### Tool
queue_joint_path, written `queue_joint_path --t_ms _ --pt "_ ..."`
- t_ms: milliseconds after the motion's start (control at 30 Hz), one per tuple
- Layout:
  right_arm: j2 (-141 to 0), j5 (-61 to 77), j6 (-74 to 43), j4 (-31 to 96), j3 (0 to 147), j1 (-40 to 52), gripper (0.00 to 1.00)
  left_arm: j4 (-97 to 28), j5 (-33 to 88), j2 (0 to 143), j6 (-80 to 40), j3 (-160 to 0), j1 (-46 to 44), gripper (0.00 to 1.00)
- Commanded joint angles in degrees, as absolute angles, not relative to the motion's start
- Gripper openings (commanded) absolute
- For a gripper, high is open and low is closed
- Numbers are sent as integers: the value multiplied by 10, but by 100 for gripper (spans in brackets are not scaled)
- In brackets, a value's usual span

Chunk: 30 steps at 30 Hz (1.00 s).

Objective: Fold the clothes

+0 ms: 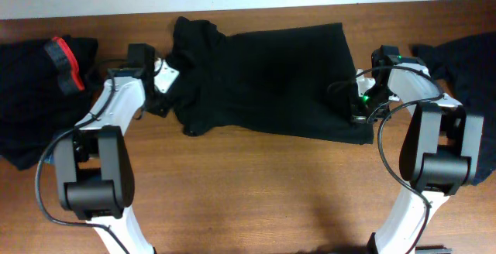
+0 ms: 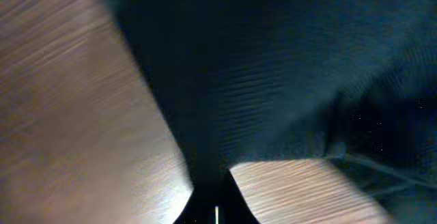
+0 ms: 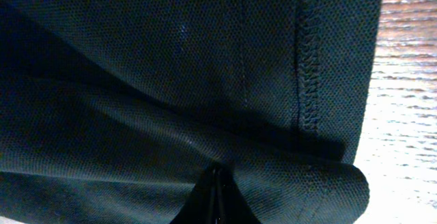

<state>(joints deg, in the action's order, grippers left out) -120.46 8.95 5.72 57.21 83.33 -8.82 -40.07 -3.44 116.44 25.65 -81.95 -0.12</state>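
Note:
A black T-shirt [image 1: 263, 76] lies spread across the middle of the wooden table, neck end to the left, hem to the right. My left gripper [image 1: 159, 91] is shut on the shirt's left edge by the sleeve; the left wrist view shows black cloth [image 2: 273, 80] pinched between the closed fingers [image 2: 215, 207]. My right gripper [image 1: 358, 107] is shut on the hem corner at the right; the right wrist view shows the stitched hem [image 3: 307, 67] folded over the closed fingers [image 3: 217, 190].
A second black garment with a red-orange band [image 1: 66, 62] is heaped at the far left. Another dark garment [image 1: 473, 76] lies at the far right edge. Bare wood [image 1: 256, 192] runs along the front between the arm bases.

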Motion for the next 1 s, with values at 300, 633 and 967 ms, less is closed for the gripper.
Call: queue_joint_path --t_ms 300,633,967 --pt "-1236 41 51 576 805 -98 4 -478 -78 1125 175 -816 31 0" --pt "-1236 41 51 576 805 -98 4 -517 98 1095 138 -831 31 81" --pt "-1236 41 51 576 805 -98 4 -529 215 1020 49 -831 11 62"
